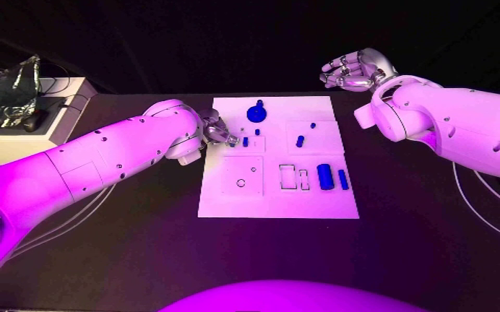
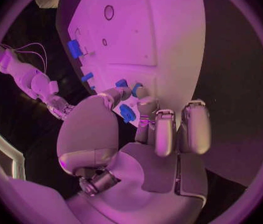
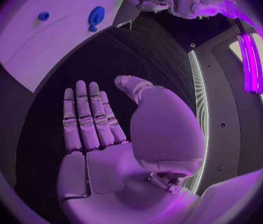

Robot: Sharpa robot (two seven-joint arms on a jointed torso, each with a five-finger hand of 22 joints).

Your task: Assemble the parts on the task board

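Observation:
The white task board (image 1: 276, 200) lies mid-table. At its left edge my left hand (image 1: 216, 132) has its fingers curled in. In the left wrist view this hand (image 2: 143, 134) pinches a small blue part (image 2: 127, 113) between thumb and finger, just over the board (image 2: 162, 30). Two more small parts (image 1: 245, 141) stand right beside the fingertips. A large round blue part (image 1: 256, 113) sits at the board's far edge and a blue cylinder (image 1: 326, 175) lies at the right side. Raised off the board's far right corner, my right hand (image 1: 354, 70) is part open and holds nothing (image 3: 106, 134).
A white box (image 1: 47, 120) with a crinkled foil bag (image 1: 19, 88) stands at the table's far left. Thin cables (image 1: 469, 189) hang by my right arm. The board has several empty outlined slots (image 1: 287, 175).

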